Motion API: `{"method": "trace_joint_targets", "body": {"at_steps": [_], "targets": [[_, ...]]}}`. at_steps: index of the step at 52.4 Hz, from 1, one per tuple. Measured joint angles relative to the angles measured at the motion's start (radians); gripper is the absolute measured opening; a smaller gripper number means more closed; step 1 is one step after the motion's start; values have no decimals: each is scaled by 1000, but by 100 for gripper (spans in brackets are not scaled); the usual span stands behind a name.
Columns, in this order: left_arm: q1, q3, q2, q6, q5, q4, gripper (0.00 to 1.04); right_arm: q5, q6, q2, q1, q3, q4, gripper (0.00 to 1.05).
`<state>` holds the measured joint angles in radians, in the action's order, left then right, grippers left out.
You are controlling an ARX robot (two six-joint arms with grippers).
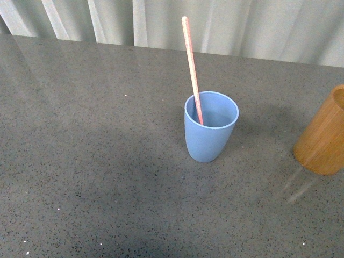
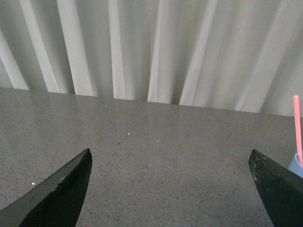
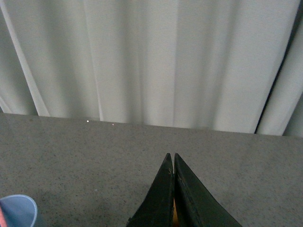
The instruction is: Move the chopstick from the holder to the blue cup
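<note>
Grey speckled worktop (image 1: 80, 188) fills the foreground and runs back to a pale pleated curtain (image 1: 242, 27). Neither arm shows in the front view. From its own wrist camera the left claw (image 2: 169, 158) is spread wide with nothing between its dark fingers. The right claw (image 3: 172, 156) is pressed shut, tip against tip, and I see nothing gripped in it.

At the right edge of the front view stands the holder (image 1: 322, 134), an orange-brown wooden cylinder cut off by the frame. What shows of it holds no stick.

Well apart from it, towards the middle, stands the blue cup (image 1: 209, 131), upright, matte and tapering to a rounded base.

The chopstick (image 1: 191, 64) is in that cup. Its lower end rests inside against the wall and its long axis runs steeply upward, leaning a little back and to the left, with much of its length above the rim. It is thin, straight, pinkish-red and faintly speckled.

Both wrist cameras catch the cup only at the edge of their pictures, so it seems to lie between the two arms and off each claw's line. I cannot tell which arm is nearer. The transfer looks done to me.
</note>
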<state>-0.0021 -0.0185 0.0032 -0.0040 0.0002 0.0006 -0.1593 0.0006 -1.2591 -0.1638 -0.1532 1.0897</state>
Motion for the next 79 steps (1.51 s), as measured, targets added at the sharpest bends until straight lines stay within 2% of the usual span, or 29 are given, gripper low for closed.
{"method": "trace_joint_targets", "body": {"at_steps": [18, 22, 26, 56, 79], "targets": [[0, 0, 0, 0, 0, 0, 98, 72, 0, 291, 73, 99, -191, 1], [0, 0, 0, 0, 0, 0, 98, 153, 0, 377, 132, 117, -259, 1], [0, 0, 0, 0, -1, 0, 98, 154, 0, 443, 158, 125, -314, 1], [0, 0, 0, 0, 0, 0, 98, 158, 0, 861, 161, 130, -691, 1], [0, 0, 0, 0, 0, 0, 98, 158, 0, 1015, 161, 130, -842, 1]]}}
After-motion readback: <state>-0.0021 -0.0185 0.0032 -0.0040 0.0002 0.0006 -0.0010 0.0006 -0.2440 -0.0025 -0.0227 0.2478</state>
